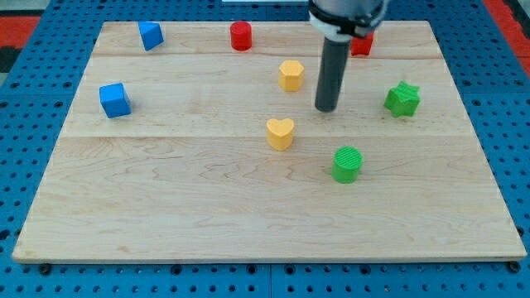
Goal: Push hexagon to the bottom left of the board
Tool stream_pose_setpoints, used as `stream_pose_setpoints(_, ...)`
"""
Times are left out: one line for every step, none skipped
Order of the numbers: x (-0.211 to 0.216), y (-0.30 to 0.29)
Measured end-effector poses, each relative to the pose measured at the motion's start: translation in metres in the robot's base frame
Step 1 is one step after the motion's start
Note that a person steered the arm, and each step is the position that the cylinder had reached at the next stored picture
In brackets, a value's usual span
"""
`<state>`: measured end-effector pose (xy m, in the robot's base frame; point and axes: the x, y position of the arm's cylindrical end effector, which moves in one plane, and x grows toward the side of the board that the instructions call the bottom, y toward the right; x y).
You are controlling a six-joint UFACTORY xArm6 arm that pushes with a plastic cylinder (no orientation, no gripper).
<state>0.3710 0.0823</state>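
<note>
- Here's the desk [166,207], a pale wooden board filling most of the frame, sitting on a blue pegboard [33,165] that shows around its edges.
- My tip [326,108] is down on the wood, just right of centre in the upper half of the frame, with the dark rod rising straight up and out of the top edge.
- No fingers on this arm at all, just the plain rod, so there's nothing open or closed and nothing gripped.
- The task's piece, the yellow hexagon [291,74], sits just to the upper left of my tip, near it but apart, with bare wood between them.
- Below the hexagon, near the middle of the frame, there's the yellow heart [280,132], lower left of the tip and clear of it.
- Over on the right, the green star [402,99] stands level with the tip, well apart from it.
- The green cylinder [348,164] sits lower right of the tip, a touch right of centre.
- Up top, the red cylinder [241,36] is near the board's upper edge, left of the rod.
- A second red block [362,44] peeks out just right of the rod, partly hidden, shape unclear.
- Far upper left, a blue block [151,35] stands tilted near the top edge.
- A blue cube [114,100] sits at the left side, below it.
</note>
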Motion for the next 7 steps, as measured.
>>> stream_pose_setpoints(-0.046,0.034)
stream_pose_setpoints(-0.063,-0.014)
stream_pose_setpoints(-0.037,-0.113)
stream_pose_setpoints(0.018,-0.160)
stream_pose_setpoints(0.039,-0.216)
stream_pose_setpoints(0.031,-0.221)
stream_pose_setpoints(0.073,-0.250)
